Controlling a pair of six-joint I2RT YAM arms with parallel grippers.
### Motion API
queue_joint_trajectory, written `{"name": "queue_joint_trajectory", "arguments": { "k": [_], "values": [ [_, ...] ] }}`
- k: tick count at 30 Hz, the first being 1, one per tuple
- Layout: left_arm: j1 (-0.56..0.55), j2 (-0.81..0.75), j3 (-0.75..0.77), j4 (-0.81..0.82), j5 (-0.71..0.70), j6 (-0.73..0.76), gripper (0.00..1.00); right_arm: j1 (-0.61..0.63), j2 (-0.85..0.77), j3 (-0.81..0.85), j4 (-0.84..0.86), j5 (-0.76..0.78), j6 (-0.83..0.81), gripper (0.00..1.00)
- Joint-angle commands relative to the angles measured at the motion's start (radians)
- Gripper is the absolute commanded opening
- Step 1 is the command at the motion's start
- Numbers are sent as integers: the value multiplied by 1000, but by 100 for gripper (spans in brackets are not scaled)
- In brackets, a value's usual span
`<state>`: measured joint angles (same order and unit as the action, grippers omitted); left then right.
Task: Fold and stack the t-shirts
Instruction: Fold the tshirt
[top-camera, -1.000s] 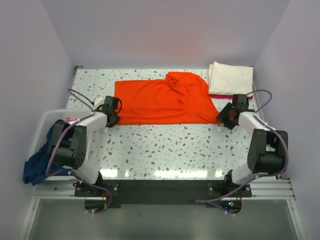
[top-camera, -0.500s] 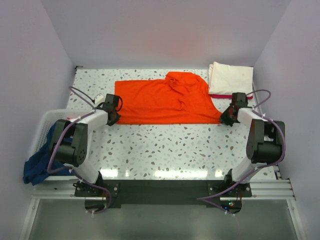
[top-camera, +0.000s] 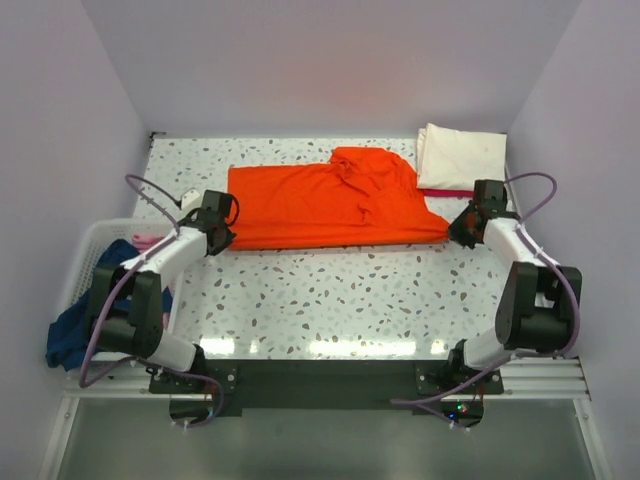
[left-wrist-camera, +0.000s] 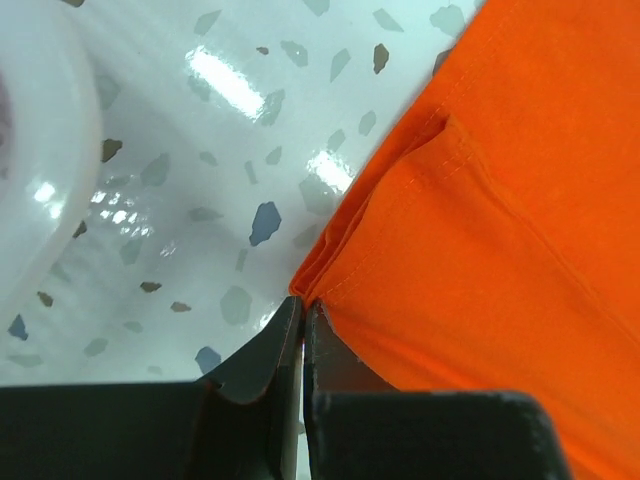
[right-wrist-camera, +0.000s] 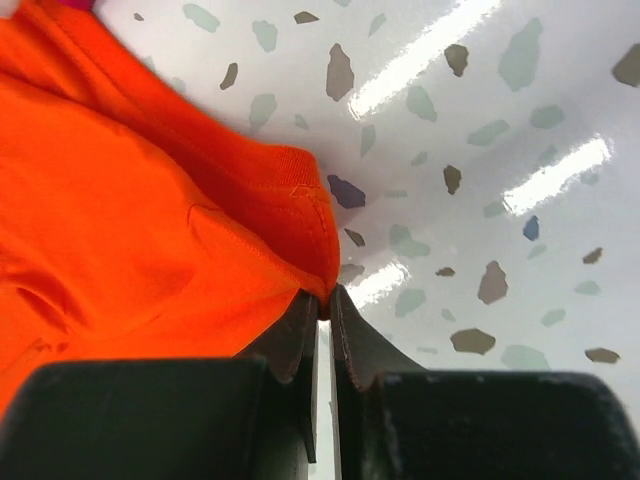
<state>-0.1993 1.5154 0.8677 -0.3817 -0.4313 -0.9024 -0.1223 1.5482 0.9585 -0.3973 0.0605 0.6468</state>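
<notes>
A bright orange t-shirt lies spread across the far middle of the table, bunched at its upper right. My left gripper is shut on its near left corner, the cloth pinched between the black fingertips. My right gripper is shut on the near right corner, pulled out into a point. A folded cream-white t-shirt rests at the far right with a red edge showing under it. A navy blue t-shirt hangs over the basket at the left.
The white slatted basket stands at the table's left edge, with a bit of pink inside. Purple walls close in the sides and back. Speckled tabletop stretches between the orange shirt and the arm bases.
Both grippers have shut on the orange shirt's near corners. The right one has drawn its corner out to the right; the left arm has shifted slightly left and up.
</notes>
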Motion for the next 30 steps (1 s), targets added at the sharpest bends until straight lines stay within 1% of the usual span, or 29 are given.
{"name": "queue_joint_trajectory", "arguments": {
  "k": [1, 4, 8, 15, 20, 25, 28, 29, 30],
  "values": [
    [5, -86, -42, -46, -31, 0, 0, -37, -130, -33, -48, 10, -24, 0],
    [3, -158, -81, -69, -18, -1, 0, -57, -198, -76, -81, -11, -27, 0],
    [3, -286, -144, -100, -4, -10, 0, -73, -340, -125, -161, -50, -39, 0],
    [-5, -472, -243, -186, 29, -50, 0, -82, -549, -188, -316, -51, -24, 2],
    [-6, -589, -274, -246, 48, -73, 0, -80, -643, -207, -434, -30, -19, 4],
    [-6, -661, -302, -292, 68, -81, 0, -82, -733, -230, -486, -51, -12, 5],
    [-6, -690, -312, -327, 71, -98, 0, -82, -760, -208, -543, -41, 17, 15],
    [-9, -701, -312, -333, 72, -104, 7, -82, -770, -204, -567, -24, 30, 28],
    [-11, -707, -309, -341, 77, -113, 16, -82, -770, -198, -575, -16, 33, 33]
  ]
}}
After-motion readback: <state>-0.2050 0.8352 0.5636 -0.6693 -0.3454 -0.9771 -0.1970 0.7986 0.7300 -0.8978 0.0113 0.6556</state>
